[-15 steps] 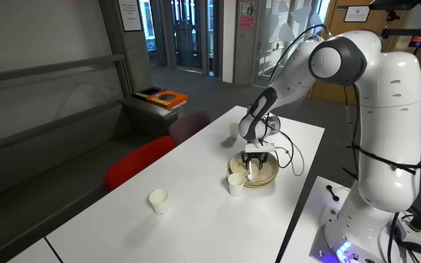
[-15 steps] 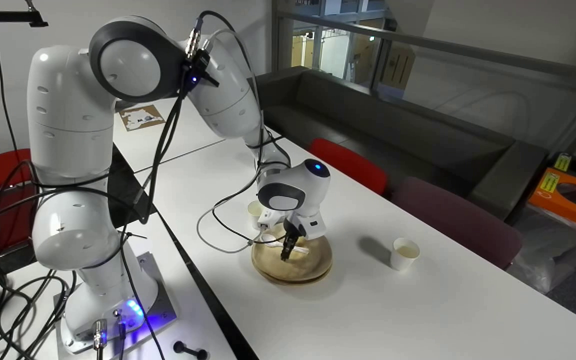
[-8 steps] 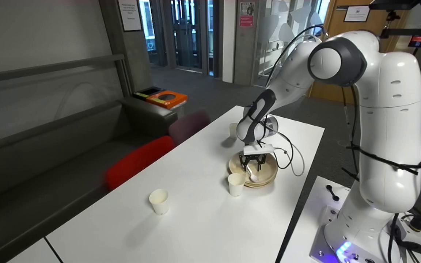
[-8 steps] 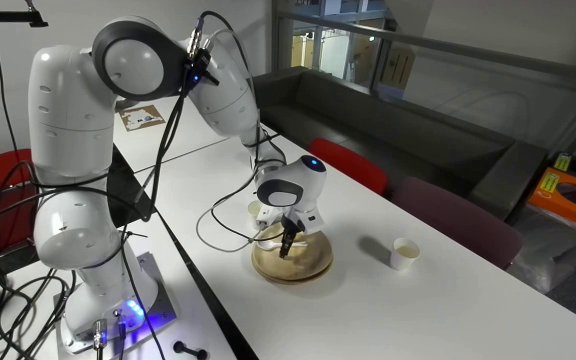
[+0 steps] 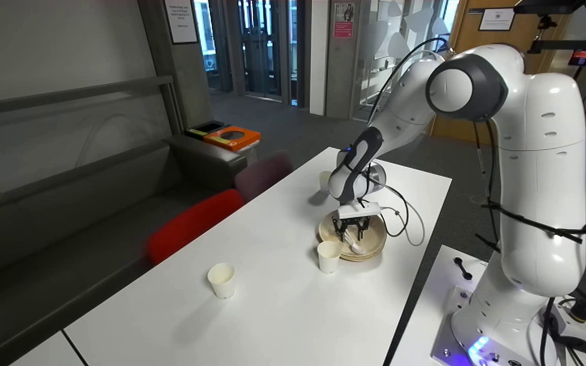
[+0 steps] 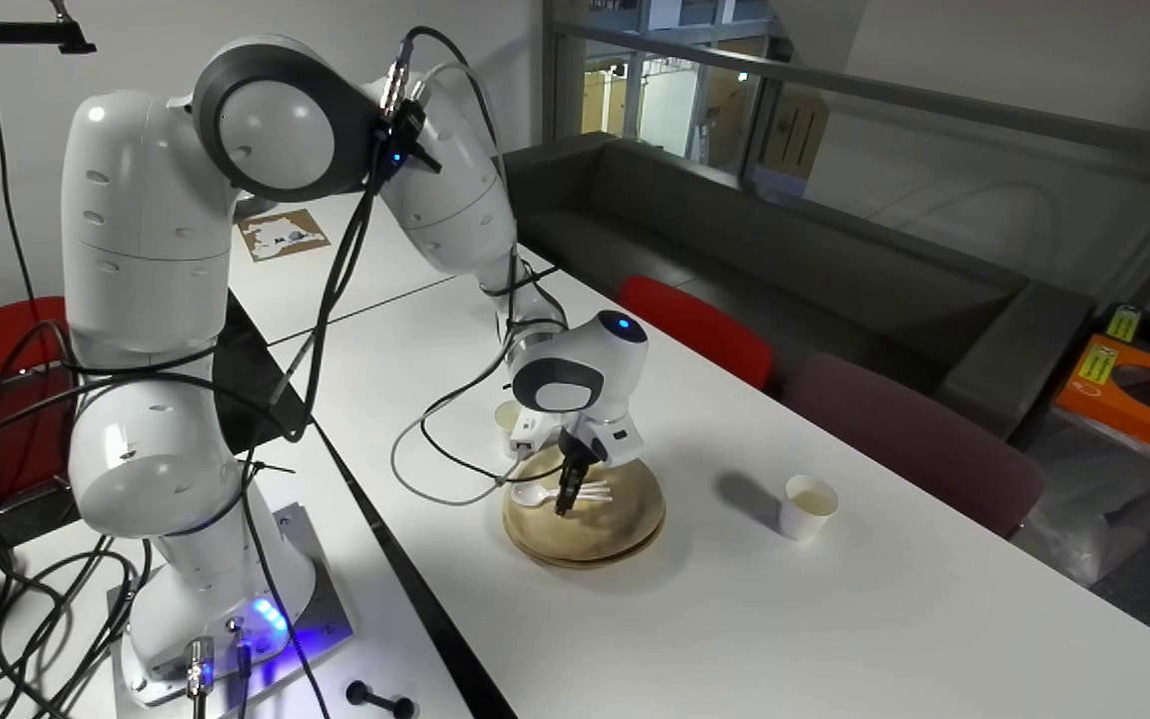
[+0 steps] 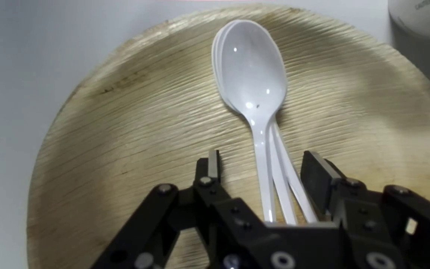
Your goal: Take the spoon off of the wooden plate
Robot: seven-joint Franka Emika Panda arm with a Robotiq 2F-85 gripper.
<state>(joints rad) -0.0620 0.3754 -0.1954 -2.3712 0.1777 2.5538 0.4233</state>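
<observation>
The wooden plate (image 5: 376,231) is a round tan dish on the white table; it also shows in an exterior view (image 6: 610,534) and the wrist view (image 7: 136,130). Three white plastic spoons lie on it. Their bowls are stacked and their handles fan apart; the top spoon (image 7: 253,67) is clearest in the wrist view. The spoons also show in both exterior views (image 5: 358,249) (image 6: 531,494). My gripper (image 7: 262,158) is open low over the plate, pointing down (image 5: 351,239) (image 6: 567,507). Its fingers stand on either side of the handles; the right finger is close to one handle, contact unclear. The handle ends are hidden.
A white cup (image 5: 328,256) stands right beside the plate. Another cup (image 5: 222,280) is farther off on the table, and a third (image 6: 807,507) stands on the plate's opposite side. Loose cables (image 6: 405,459) hang beside the gripper. Chairs (image 5: 196,223) and a sofa line the table.
The spoons have turned on the plate and their handles have spread apart. The gripper has moved slightly and stays open around the handles. The cups and plate look unmoved.
</observation>
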